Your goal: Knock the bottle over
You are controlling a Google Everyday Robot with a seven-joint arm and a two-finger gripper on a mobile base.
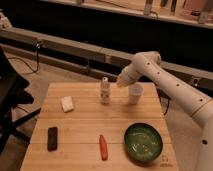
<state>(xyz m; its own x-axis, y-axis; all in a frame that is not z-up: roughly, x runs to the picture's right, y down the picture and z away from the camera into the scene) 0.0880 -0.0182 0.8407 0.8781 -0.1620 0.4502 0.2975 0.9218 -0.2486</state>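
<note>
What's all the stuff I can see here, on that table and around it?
Bottle: one, pale with a light cap, upright at the back middle of the table.
Cup: one, white, right of the bottle, apart from it.
Block: one, white, left of the bottle.
Flat bar: one, black, front left.
Carrot-like stick: one, orange-red, front middle.
Bowl: one, green, front right.
Table: one, light wood.
Chair: one, dark, left of the table, partly in view.
Robot arm: one, white, reaching in from the right.
Gripper: one, at the arm's tip, just above and right of the bottle's cap, above the cup.
</note>
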